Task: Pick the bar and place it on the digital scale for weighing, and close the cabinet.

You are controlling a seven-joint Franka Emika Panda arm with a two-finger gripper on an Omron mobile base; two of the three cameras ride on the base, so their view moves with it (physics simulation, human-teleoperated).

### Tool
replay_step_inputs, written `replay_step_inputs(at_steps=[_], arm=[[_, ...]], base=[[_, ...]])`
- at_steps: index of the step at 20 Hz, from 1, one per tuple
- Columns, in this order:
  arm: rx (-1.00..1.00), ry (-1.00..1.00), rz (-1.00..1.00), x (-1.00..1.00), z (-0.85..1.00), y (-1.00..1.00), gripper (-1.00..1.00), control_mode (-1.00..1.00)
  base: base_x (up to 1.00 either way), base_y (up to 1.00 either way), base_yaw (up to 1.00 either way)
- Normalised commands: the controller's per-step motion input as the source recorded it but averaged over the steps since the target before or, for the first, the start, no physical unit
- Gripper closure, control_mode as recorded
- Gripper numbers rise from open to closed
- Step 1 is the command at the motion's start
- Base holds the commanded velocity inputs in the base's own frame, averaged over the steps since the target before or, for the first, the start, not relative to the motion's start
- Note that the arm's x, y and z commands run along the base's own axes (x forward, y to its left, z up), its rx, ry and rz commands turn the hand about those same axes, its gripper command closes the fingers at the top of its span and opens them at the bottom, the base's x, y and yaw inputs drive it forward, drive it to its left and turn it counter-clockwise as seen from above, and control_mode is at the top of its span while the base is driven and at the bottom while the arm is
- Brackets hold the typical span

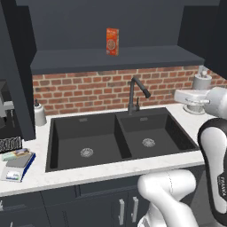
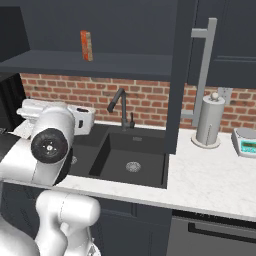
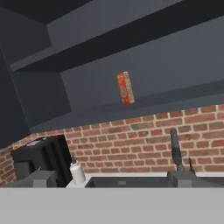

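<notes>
sink [image 1: 66,133] nearest; faucet [image 1: 135,94] behind; orange box [image 1: 112,41] on open cabinet [image 1: 111,60] shelf.

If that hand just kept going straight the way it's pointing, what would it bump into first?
Probably the back of the open cabinet, near the upright orange box on its shelf. The open fingers hold nothing, and depth is hard to judge.

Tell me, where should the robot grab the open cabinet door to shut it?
Best bet is the long silver handle on the cabinet door, near its middle. It stands upright and sits off the door's face on two short posts, so there is room behind it. The open claw would probably do best coming from the handle side, with one finger on each side of the bar.
</notes>
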Motion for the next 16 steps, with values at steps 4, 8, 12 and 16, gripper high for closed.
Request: replay_step_inputs(at_steps=[4,8,12,16], arm=[[0.02,-0.29,0.0,-0.34,-0.3,-0.4,-1.0,-1.0],[0.01,-0.28,0.0,-0.37,-0.47,-0.07,-1.0,-1.0],[0.02,-0.25,0.0,-0.17,-0.63,0.0,-1.0,-1.0],[0.08,-0.2,0.0,0.0,-0.66,0.0,-1.0,-1.0]], base=[[0.0,0.0,0.0],[0.0,0.0,0.0],[0.0,0.0,0.0],[0.0,0.0,0.0]])
